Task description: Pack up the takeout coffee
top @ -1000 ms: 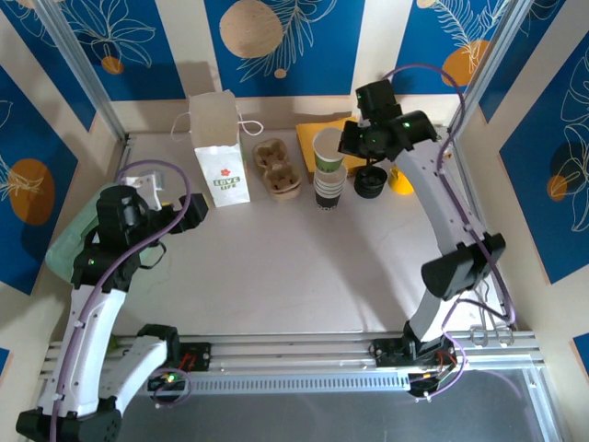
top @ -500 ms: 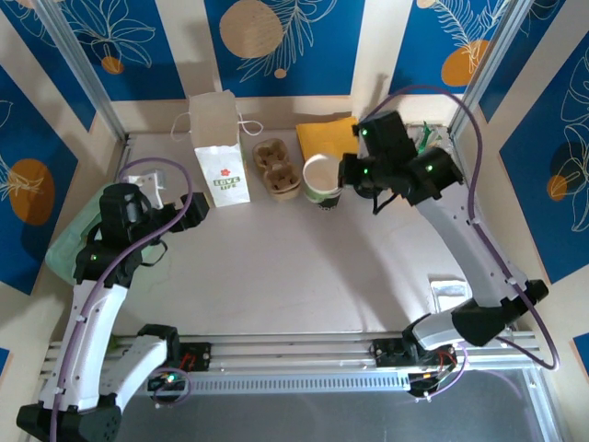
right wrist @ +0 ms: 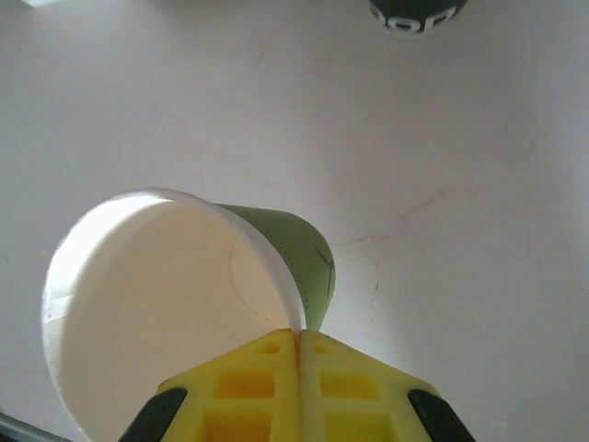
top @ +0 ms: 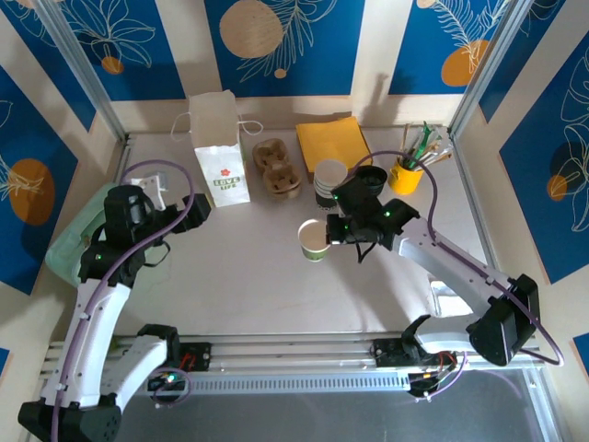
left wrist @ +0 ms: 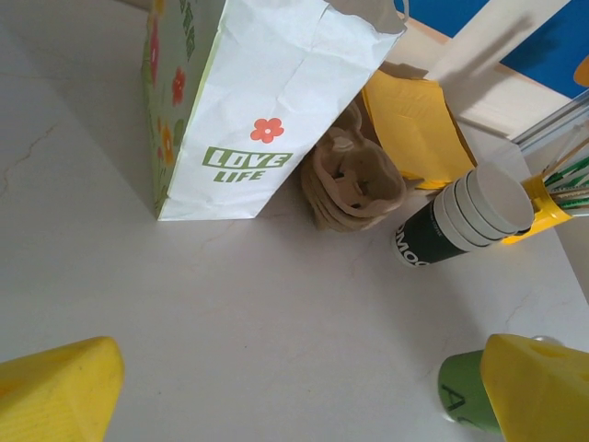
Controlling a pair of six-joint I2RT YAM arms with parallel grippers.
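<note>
Right wrist: right jaws clamped on green cup (right wrist: 299, 262) rim.

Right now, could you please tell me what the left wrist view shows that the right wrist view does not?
Left wrist: the white paper bag, brown cup carrier, yellow envelope and the open left gripper. Right wrist: the right gripper shut on the rim of the green cup, its inside empty. Shared: the green cup and the stacked dark cups.
</note>
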